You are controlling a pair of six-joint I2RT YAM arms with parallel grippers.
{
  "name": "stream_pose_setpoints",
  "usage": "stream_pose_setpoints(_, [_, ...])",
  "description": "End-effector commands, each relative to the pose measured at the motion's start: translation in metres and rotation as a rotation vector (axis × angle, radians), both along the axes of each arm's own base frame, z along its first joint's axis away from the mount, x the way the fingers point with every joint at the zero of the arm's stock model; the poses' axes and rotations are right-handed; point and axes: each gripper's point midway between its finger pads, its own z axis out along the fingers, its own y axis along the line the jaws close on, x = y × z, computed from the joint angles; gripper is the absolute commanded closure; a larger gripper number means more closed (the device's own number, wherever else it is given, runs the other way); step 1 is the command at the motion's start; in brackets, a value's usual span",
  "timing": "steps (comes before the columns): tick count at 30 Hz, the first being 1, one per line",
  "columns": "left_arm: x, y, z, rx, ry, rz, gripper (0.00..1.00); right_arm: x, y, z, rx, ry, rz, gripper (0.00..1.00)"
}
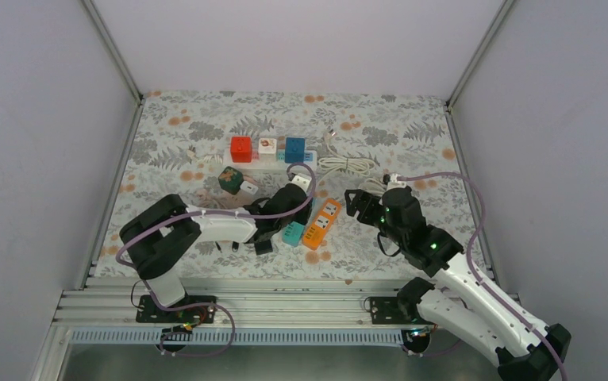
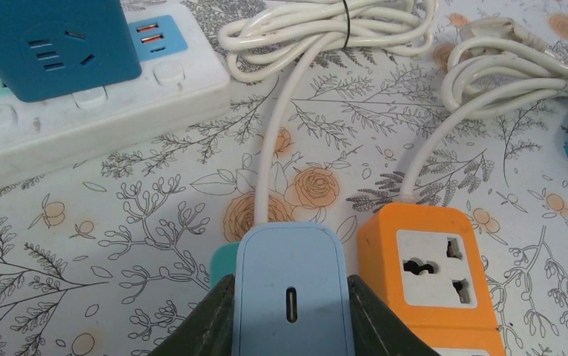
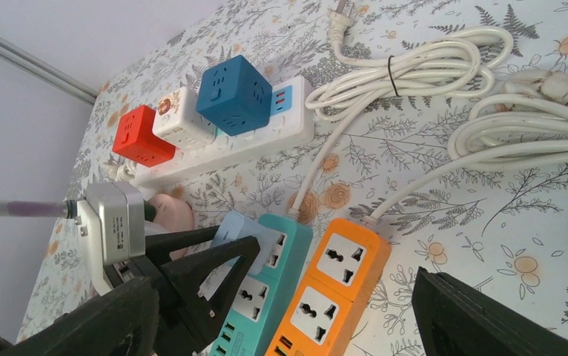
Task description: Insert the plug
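Gripping plug in left claw, jaws narrow, tilted over teal strip end socket. Looks not seated yet: need to press home, release. Holding right claw wide open, empty.

Seen from above, a white power strip lies across the floral tablecloth, carrying a red cube, a white cube and a blue cube in a row. At its 3 o'clock, bundled white cables rest in loose coils. An orange power strip lies angled at its 5 o'clock, well apart. A dark green cube stands near the red cube, at about 6 o'clock.
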Motion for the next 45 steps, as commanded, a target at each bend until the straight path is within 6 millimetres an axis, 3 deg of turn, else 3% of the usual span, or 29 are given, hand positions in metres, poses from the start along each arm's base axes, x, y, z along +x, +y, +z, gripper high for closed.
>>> stream_pose_setpoints(1, [0.003, 0.003, -0.003, -0.001, -0.061, 0.008, 0.72, 0.007, -0.005, 0.003, -0.012, -0.037, -0.033, 0.12])
stream_pose_setpoints(10, [-0.006, -0.003, -0.016, 0.004, -0.051, -0.040, 0.72, 0.011, -0.005, -0.004, 0.002, -0.037, -0.054, 0.12])
stream_pose_setpoints(22, [-0.006, 0.005, -0.036, 0.059, -0.038, 0.020, 0.71, 0.010, -0.008, -0.017, -0.018, -0.021, -0.061, 0.12])
stream_pose_setpoints(31, [0.002, 0.022, -0.048, 0.258, -0.106, 0.091, 0.72, 0.007, -0.011, -0.022, -0.023, -0.017, -0.071, 0.12])
stream_pose_setpoints(39, [0.020, 0.036, -0.039, 0.260, -0.136, 0.108, 0.72, 0.010, -0.008, -0.025, -0.026, -0.010, -0.064, 0.12])
stream_pose_setpoints(45, [0.034, 0.052, -0.041, 0.150, -0.082, 0.096, 0.71, 0.014, -0.004, -0.032, -0.041, 0.007, -0.056, 0.12])
